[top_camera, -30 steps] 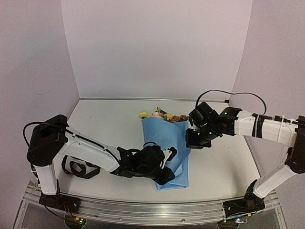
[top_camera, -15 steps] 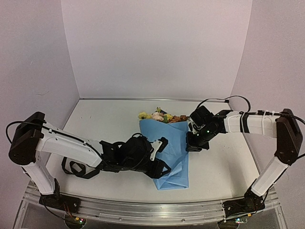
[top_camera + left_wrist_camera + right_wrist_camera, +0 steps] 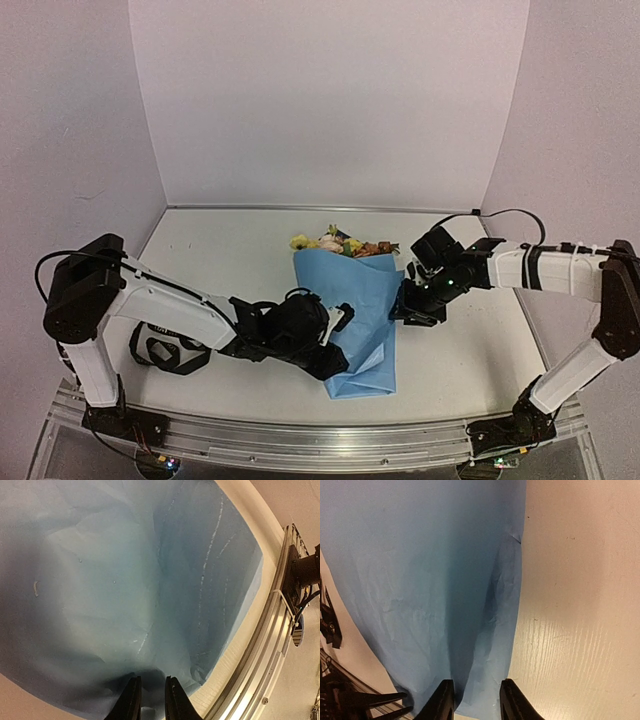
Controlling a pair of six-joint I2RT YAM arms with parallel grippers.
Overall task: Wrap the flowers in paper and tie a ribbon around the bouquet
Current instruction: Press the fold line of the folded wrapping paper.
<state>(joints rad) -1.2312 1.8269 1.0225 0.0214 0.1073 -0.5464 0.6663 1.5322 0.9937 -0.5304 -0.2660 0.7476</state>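
- Paper point(image 3: 362, 300) lies wrapped around the flowers point(image 3: 335, 243), mid-table point(image 3: 230, 260).
- I see the left gripper point(image 3: 151, 681) part open at the paper's near end.
- Right gripper point(image 3: 476, 682) stands parted over the paper's edge.

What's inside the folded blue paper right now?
Yellow, cream-pink and orange-brown blooms poke out at the far end of the paper. The stems are covered by the folded sheet, so how they lie cannot be seen.

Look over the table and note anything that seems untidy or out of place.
The paper is crumpled at its narrow near end, by the left gripper; the ribbon lies loose beside the left arm, untied.
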